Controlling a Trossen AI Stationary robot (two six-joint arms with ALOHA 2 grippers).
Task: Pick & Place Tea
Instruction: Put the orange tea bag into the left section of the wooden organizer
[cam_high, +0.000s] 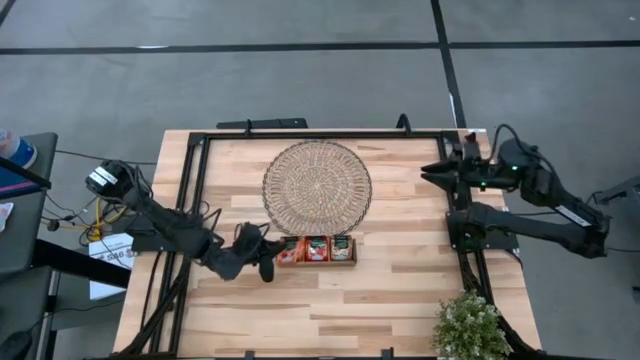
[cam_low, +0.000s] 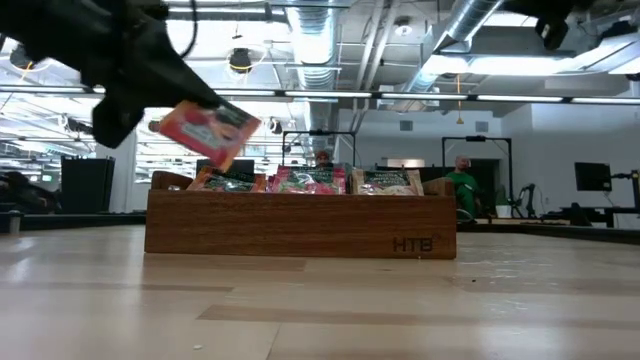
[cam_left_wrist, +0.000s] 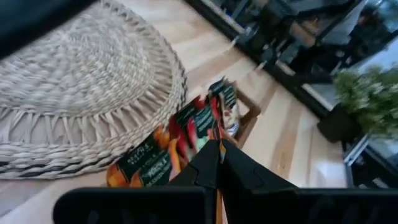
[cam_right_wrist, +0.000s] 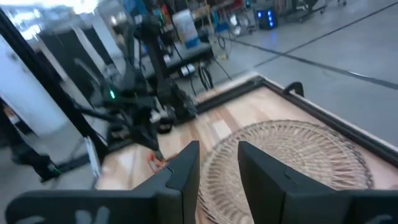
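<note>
A: What is my table (cam_high: 400, 290) made of?
B: Pale wood in jointed strips, smooth with a satin sheen; in the low view light reflects off it. Its frame (cam_high: 196, 180) looks like matt black metal.

A: And my round mat (cam_high: 317, 187)?
B: Woven straw-coloured fibre, rough and open at the rim, matt throughout.

A: My tray (cam_low: 300, 223)?
B: Darker brown wood, smooth, with visible grain and an engraved mark on its front wall.

A: The tea sachet (cam_low: 208, 130) in my left gripper (cam_high: 268, 262)?
B: Glossy printed foil or paper, red-orange; which of the two cannot be told.

A: My fingers (cam_right_wrist: 180, 177)?
B: Dark, matt, apparently plastic.
</note>
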